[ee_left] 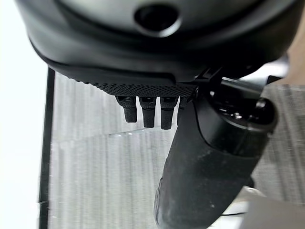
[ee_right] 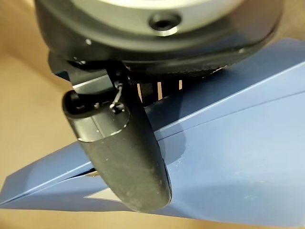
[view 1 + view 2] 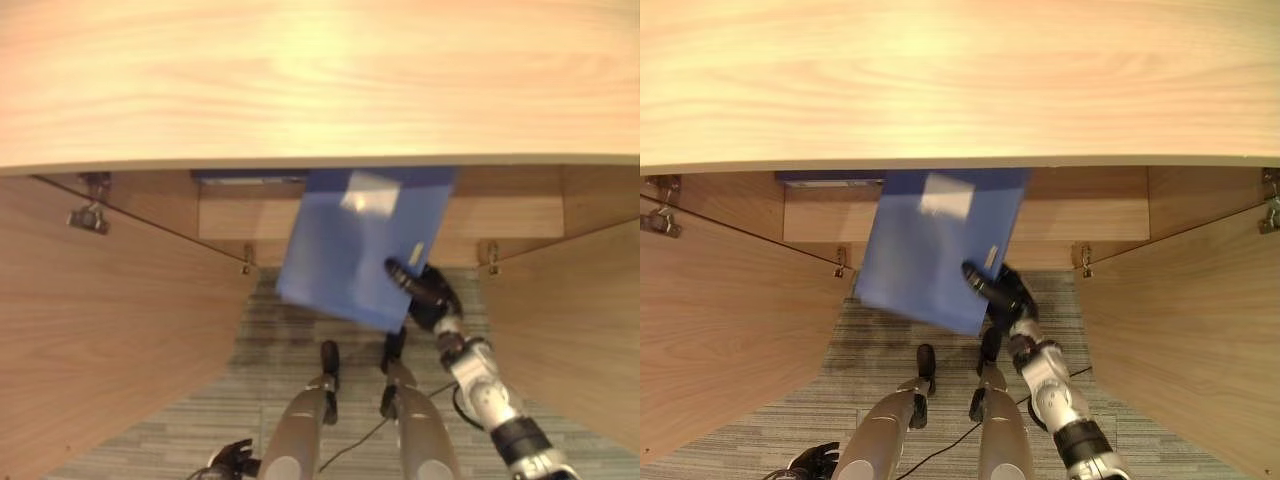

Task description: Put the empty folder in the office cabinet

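Observation:
A blue folder [image 3: 340, 250] hangs tilted in front of the open office cabinet [image 3: 320, 80], its upper end hidden under the cabinet's wooden top. My right hand [image 3: 428, 290] is shut on the folder's lower right edge. In the right wrist view the thumb [image 2: 124, 157] lies across the folder's blue cover [image 2: 228, 157], with the fingers behind it. A pale label [image 3: 368, 195] shows on the folder's face. My left hand [image 3: 232, 458] hangs low at the lower left, away from the folder, with relaxed fingers [image 1: 147, 112] over the carpet.
Both cabinet doors stand open: the left door [image 3: 100, 330] and the right door [image 3: 570, 320] flank the opening. A wooden shelf [image 3: 240, 215] runs inside, with a dark blue item [image 3: 250, 177] above it. Grey striped carpet [image 3: 280, 330] lies below.

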Available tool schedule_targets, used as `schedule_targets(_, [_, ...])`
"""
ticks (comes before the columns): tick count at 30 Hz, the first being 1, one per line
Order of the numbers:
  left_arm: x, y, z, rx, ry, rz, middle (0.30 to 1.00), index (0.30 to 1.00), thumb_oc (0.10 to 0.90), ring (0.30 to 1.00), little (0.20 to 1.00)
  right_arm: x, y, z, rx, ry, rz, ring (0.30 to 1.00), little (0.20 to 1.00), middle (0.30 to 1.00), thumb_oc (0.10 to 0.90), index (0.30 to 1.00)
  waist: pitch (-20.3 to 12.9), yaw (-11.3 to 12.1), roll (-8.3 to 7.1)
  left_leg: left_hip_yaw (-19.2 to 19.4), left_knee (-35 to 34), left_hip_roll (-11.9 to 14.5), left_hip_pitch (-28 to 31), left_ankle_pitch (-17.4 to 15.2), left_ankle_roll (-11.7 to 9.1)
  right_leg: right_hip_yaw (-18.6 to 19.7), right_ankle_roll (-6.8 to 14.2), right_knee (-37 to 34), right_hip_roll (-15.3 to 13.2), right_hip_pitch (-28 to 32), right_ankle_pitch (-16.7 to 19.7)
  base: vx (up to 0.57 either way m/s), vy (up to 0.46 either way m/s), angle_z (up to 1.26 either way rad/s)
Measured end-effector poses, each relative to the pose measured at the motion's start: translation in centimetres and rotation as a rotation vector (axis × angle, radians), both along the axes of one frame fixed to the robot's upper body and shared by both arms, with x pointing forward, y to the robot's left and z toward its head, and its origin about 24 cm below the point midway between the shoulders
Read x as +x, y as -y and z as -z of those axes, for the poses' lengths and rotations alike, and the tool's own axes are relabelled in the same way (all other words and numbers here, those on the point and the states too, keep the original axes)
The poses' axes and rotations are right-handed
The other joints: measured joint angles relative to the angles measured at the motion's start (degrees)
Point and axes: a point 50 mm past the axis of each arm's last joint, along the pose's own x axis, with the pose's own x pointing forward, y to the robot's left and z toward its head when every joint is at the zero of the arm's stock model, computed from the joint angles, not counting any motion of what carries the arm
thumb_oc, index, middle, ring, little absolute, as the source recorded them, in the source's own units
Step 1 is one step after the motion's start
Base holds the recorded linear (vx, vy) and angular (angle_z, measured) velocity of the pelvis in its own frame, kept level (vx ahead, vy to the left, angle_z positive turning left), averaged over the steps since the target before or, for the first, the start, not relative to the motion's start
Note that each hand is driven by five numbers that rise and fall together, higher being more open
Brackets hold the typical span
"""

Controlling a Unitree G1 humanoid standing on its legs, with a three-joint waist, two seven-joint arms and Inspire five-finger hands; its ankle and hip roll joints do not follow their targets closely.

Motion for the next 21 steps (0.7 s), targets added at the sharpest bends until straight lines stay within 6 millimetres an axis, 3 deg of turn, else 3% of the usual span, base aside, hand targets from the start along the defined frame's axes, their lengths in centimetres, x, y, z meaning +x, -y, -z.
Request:
schedule_targets(3, [0.3, 0.1, -0.1, 0.001, 0.011, 0.005, 0.9, 0.9, 0.8, 0.9, 0.9, 1.1, 2.0, -2.7, 0.091, 0.101, 0.095, 0.3, 0.3, 0.3, 0.4, 0.3, -0.32, 0.05, 0.51, -0.24, -1.36, -0.07, 0.58, 0.67, -0.3, -0.23, -0.05, -0.21, -0.04, 0.24, 0.03, 0.05, -0.048, 0.07])
schedule_targets(6, [0.1, 0.0, 0.0, 0.003, 0.001, 0.01, 0.9, 0.9, 0.8, 0.9, 0.9, 1.1, 4.0, -3.2, 0.096, 0.118, 0.157, 0.3, 0.3, 0.3, 0.4, 0.3, -1.57, 0.23, 1.43, -1.16, -3.93, -0.41, 1.61, 1.71, -0.52, -1.12, -0.02, -0.79, -0.2, 0.77, -0.01, 0.05, -0.031, 0.14])
schedule_targets(11, [-0.1, 0.1, 0.1, 0.005, -0.008, 0.018, 0.9, 0.9, 0.8, 0.9, 0.9, 1.4, 4.2, -3.3, 0.222, 0.114, 0.207, 0.3, 0.3, 0.3, 0.4, 0.3, -2.7, 1.28, 2.39, -1.47, -5.87, -0.35, 2.04, 2.95, -0.75, -1.28, -0.24, -1.66, 0.1, 0.76, 0.15, 0.0, -0.014, 0.01])
schedule_targets(15, [-0.2, 0.1, 0.1, 0.008, -0.011, 0.028, 0.9, 0.9, 0.8, 0.9, 0.9, 2.8, 4.7, -3.9, 0.296, 0.08, 0.273, 0.3, 0.3, 0.3, 0.4, 0.3, -2.94, 2.16, 2.7, -2.17, -5.86, -0.22, 1.48, 3.14, -1.03, -1.82, -0.25, -1.9, 0.28, 0.59, 0.12, -0.01, -0.035, 0.08])
schedule_targets(21, [0.2, 0.2, -0.1, 0.042, -0.006, 0.083, 0.9, 0.9, 0.8, 0.9, 0.9, 4.8, 4.4, -6.3, 0.402, 0.065, 0.324, 0.3, 0.3, 0.3, 0.4, 0.3, -3.01, 3.59, 2.75, -2.99, -5.9, -0.13, -0.63, 3.91, -1.24, -2.89, -0.75, -2.97, 0.5, -0.74, 0.63, 0.0, -0.036, 0.07])
